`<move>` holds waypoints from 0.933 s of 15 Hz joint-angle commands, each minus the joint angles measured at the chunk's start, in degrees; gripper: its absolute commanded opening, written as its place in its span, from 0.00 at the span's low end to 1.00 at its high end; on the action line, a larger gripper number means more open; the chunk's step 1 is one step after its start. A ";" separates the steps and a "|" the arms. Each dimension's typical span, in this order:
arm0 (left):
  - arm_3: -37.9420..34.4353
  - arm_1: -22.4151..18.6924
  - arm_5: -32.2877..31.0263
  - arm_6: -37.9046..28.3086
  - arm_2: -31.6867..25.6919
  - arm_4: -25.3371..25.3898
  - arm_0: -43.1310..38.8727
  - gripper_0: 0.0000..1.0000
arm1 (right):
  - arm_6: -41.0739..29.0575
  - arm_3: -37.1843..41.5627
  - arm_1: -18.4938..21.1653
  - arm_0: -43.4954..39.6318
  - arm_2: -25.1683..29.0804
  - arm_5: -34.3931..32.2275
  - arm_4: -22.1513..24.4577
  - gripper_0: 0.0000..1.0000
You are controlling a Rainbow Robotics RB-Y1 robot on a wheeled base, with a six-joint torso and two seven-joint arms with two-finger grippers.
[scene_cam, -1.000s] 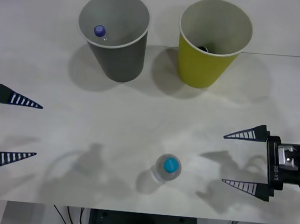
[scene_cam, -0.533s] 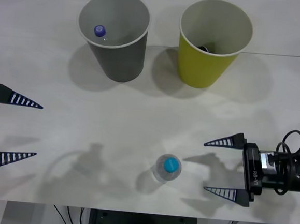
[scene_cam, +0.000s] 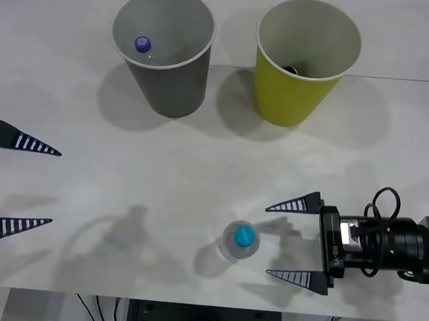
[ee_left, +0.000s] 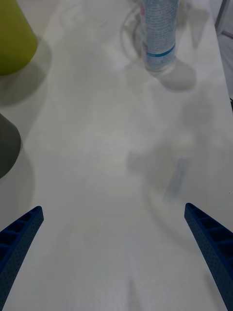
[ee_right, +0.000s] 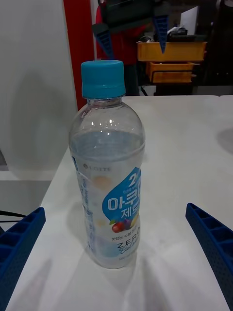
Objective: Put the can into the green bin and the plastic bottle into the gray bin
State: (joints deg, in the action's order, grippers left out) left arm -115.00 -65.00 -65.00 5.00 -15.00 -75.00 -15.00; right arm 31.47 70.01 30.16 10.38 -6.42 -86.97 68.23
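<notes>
White tabletop fills most of the front view. In its upper part stand two tall cup-shaped bins, mouths up and tapering downward: the gray bin at upper centre-left and the green bin at upper centre-right, near each other but apart. A bottle with a purple-blue cap lies inside the gray bin, and something dark sits at the bottom of the green one, too hidden to name.

At the lower right, the right gripper reaches in toward the frame's centre, its blue ribbed fingers spread wide and holding nothing, their tips just right of the plastic bottle. At the left edge, the left gripper hangs with its fingers equally wide apart and empty, well away from everything.

Lower centre, the plastic bottle stands upright, long axis vertical, cyan cap pointing up. In the right wrist view its blue-and-white label faces the camera, between the two fingers and touching neither.
</notes>
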 commanded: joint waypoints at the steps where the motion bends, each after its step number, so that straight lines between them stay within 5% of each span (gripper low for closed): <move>1: 0.00 0.00 0.00 0.00 0.00 0.00 0.00 1.00 | 0.87 -0.05 -2.12 0.43 0.00 0.49 2.70 1.00; 13: 0.00 0.00 0.00 0.00 0.00 0.00 0.00 1.00 | 3.59 0.04 -8.97 0.78 -3.95 5.32 6.13 1.00; 14: 0.00 0.00 0.00 0.00 0.00 0.00 0.00 1.00 | 3.95 0.04 -9.06 0.78 -3.95 5.50 6.13 0.87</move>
State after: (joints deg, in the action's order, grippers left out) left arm -115.00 -65.00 -65.00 5.00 -15.00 -75.00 -15.00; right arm 35.18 70.02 21.18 11.15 -10.35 -81.62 74.39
